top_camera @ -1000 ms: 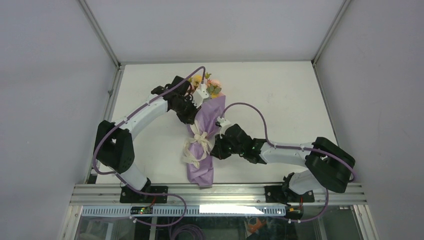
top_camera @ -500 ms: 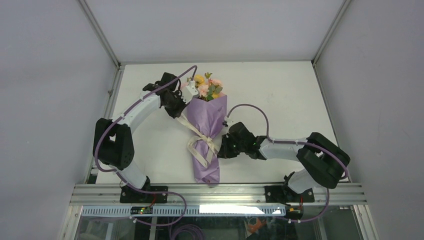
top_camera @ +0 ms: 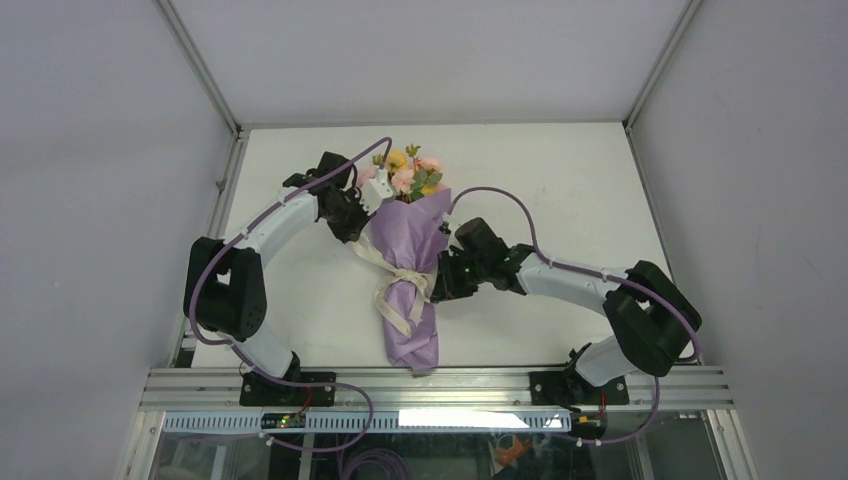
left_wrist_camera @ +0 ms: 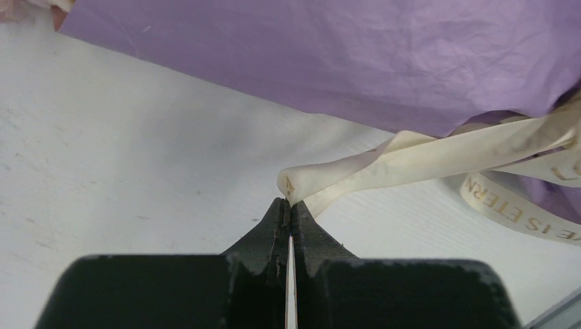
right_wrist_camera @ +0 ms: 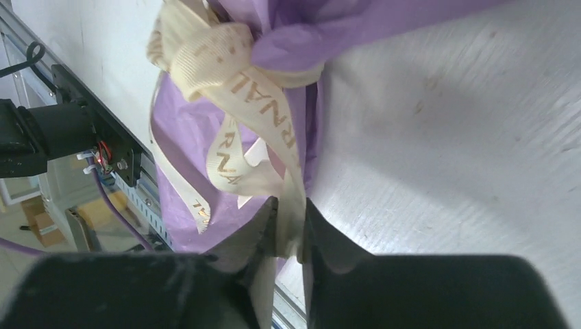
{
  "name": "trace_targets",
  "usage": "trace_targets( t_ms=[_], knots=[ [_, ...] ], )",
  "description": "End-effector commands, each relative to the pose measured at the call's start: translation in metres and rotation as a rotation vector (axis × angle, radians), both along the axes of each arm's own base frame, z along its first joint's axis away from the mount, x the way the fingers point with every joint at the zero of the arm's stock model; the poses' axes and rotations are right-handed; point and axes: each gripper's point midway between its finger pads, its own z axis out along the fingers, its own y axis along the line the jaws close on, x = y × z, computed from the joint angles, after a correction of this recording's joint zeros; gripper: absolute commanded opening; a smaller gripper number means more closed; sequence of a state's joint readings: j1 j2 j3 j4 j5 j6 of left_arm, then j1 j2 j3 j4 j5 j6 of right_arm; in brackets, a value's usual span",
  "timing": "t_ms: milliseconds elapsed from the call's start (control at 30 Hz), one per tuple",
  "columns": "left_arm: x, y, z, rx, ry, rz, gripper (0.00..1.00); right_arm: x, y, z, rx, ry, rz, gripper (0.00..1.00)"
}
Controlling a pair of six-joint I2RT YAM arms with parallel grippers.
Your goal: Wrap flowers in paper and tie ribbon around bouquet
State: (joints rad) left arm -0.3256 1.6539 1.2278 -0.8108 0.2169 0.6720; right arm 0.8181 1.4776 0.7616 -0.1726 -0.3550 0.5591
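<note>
The bouquet lies on the white table (top_camera: 570, 190). Its yellow, pink and orange flowers (top_camera: 408, 178) stick out of the far, wide end of the lilac paper (top_camera: 412, 228) cone. The cream ribbon (top_camera: 403, 281) is tied around the cone's narrow waist. My left gripper (top_camera: 352, 236) is just left of the cone and shut on one ribbon (left_wrist_camera: 425, 154) end at its tips (left_wrist_camera: 288, 203), with the paper (left_wrist_camera: 329, 55) beyond. My right gripper (top_camera: 437, 289) is at the cone's right side. A ribbon (right_wrist_camera: 236, 82) strand fills the narrow gap between its jaws (right_wrist_camera: 290, 221).
An aluminium rail (top_camera: 440, 385) runs along the near table edge, just below the cone's tail. White enclosure walls stand on the left, right and far sides. Purple cables loop over both arms (top_camera: 500, 200).
The bouquet's tail has shifted slightly right. My left gripper has pulled back left off the cone, drawing a ribbon strand out. My right gripper has moved farther from the rail, its jaws slightly parted.
</note>
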Motion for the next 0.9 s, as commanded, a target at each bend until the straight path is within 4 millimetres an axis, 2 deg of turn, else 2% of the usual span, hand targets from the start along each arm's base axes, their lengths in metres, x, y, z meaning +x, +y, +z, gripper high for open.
trace_targets(
  t_ms=[0, 100, 200, 233, 267, 333, 500, 600, 700, 833, 867],
  knots=[
    [0.000, -0.022, 0.028, -0.131, -0.062, -0.052, 0.00, 0.009, -0.001, 0.023, 0.001, -0.029, 0.057, 0.30],
    [-0.003, -0.026, 0.029, -0.154, -0.045, -0.040, 0.00, 0.012, -0.014, 0.028, -0.039, -0.038, 0.086, 0.47],
    [-0.006, -0.027, 0.029, -0.165, -0.039, -0.041, 0.00, 0.015, -0.025, 0.052, -0.025, -0.109, 0.115, 0.55],
    [-0.007, -0.027, 0.029, -0.166, -0.038, -0.044, 0.00, 0.016, -0.025, 0.061, -0.009, -0.148, 0.120, 0.63],
    [-0.007, -0.028, 0.029, -0.169, -0.037, -0.044, 0.00, 0.018, -0.025, 0.069, 0.006, -0.192, 0.121, 0.80],
    [-0.008, -0.029, 0.029, -0.174, -0.034, -0.046, 0.00, 0.021, -0.027, 0.074, -0.009, -0.288, 0.119, 0.93],
    [-0.009, -0.031, 0.031, -0.182, -0.037, -0.050, 0.00, 0.015, -0.037, 0.051, -0.170, -0.552, 0.251, 0.96],
    [-0.010, -0.031, 0.031, -0.184, -0.037, -0.054, 0.00, 0.017, -0.036, 0.043, -0.238, -0.702, 0.471, 0.97],
    [-0.011, -0.032, 0.033, -0.193, -0.046, -0.057, 0.00, 0.021, -0.034, 0.030, -0.247, -0.820, 0.606, 0.97],
    [-0.013, -0.032, 0.033, -0.198, -0.047, -0.053, 0.00, 0.028, -0.033, 0.012, -0.273, -0.862, 0.613, 0.96],
    [-0.014, -0.032, 0.033, -0.199, -0.045, -0.051, 0.00, 0.036, -0.027, 0.018, -0.233, -0.842, 0.518, 0.96]
  ],
)
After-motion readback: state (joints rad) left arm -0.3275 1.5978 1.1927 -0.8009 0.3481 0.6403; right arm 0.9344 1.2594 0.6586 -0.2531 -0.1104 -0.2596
